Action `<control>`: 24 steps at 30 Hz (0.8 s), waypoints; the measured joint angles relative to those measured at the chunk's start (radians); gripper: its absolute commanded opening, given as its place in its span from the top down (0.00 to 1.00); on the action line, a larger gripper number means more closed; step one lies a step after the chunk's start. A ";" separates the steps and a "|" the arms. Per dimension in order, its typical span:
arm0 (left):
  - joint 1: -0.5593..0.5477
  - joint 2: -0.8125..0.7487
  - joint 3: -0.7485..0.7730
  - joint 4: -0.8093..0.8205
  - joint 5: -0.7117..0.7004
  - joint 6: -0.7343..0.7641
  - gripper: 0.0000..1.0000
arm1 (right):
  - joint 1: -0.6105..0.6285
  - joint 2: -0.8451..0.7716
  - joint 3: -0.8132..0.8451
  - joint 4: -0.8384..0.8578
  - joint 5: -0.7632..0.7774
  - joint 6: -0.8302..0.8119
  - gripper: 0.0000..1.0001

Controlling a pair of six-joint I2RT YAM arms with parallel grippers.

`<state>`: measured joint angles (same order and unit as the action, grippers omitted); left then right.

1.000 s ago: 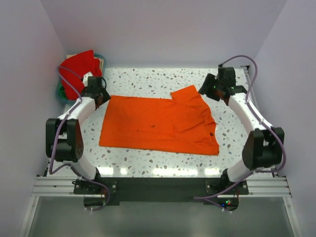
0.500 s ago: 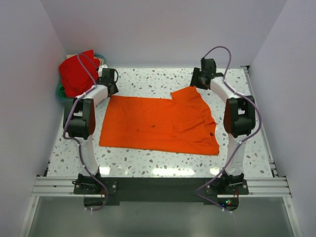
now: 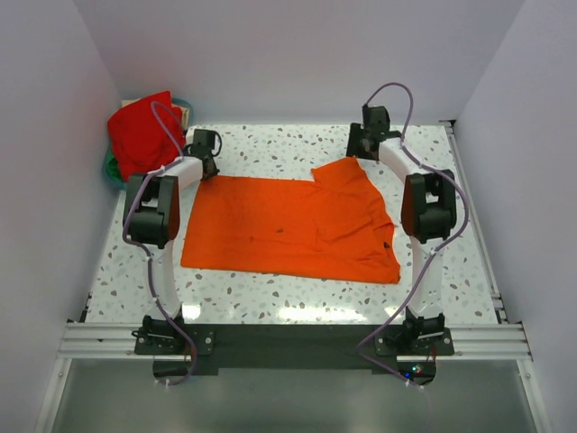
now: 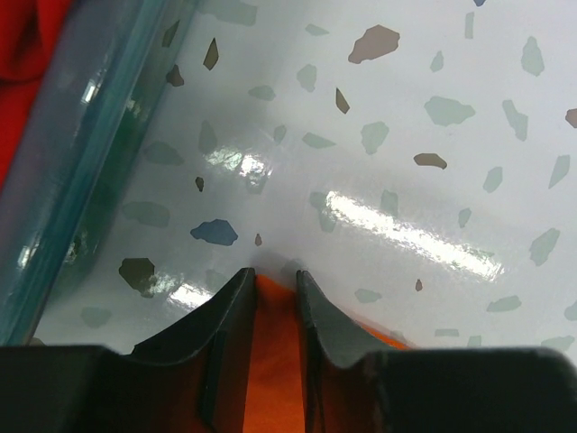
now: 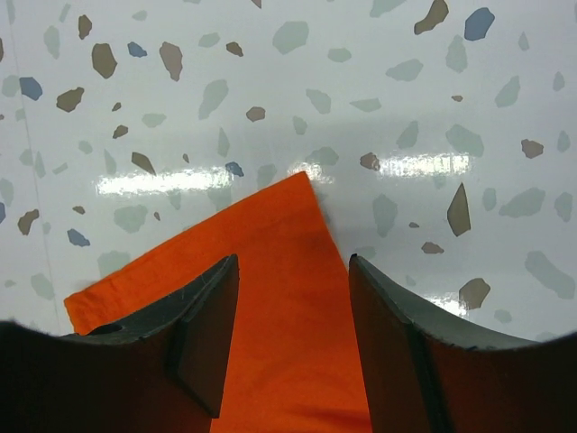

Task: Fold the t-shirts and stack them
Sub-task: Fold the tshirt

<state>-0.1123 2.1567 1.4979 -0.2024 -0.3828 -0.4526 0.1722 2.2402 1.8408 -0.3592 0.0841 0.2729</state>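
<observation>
An orange t-shirt (image 3: 288,225) lies spread flat on the speckled table (image 3: 270,144). My left gripper (image 3: 209,161) is at the shirt's far left corner. In the left wrist view, the left gripper (image 4: 277,275) has its fingers close together with the shirt's orange cloth (image 4: 275,361) pinched between them. My right gripper (image 3: 354,153) is at the shirt's far right corner. In the right wrist view, the right gripper (image 5: 293,262) is open, with its fingers either side of the shirt's pointed corner (image 5: 270,298).
A pile of red t-shirts (image 3: 140,126) sits in a teal basket (image 3: 113,167) at the far left corner; the basket wall (image 4: 90,135) shows just left of my left gripper. White walls close in the table on three sides.
Both arms have stretched out from the sides to the shirt's two far corners. The left gripper has come down onto the cloth; the right has come down but is still above it. The shirt itself has not moved.
</observation>
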 measured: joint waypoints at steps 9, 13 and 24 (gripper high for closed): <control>0.000 0.000 0.000 0.000 0.000 0.000 0.90 | 0.006 0.112 0.111 -0.054 0.004 -0.032 0.44; 0.000 0.001 0.000 0.001 0.000 0.000 0.95 | 0.013 0.144 0.136 -0.084 0.009 -0.036 0.44; 0.000 0.001 0.000 0.002 0.001 0.000 1.00 | 0.035 0.167 0.161 -0.110 0.030 -0.038 0.73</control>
<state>-0.1127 2.1578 1.4979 -0.2005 -0.3820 -0.4526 0.2077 2.4069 2.0014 -0.4690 0.1139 0.2348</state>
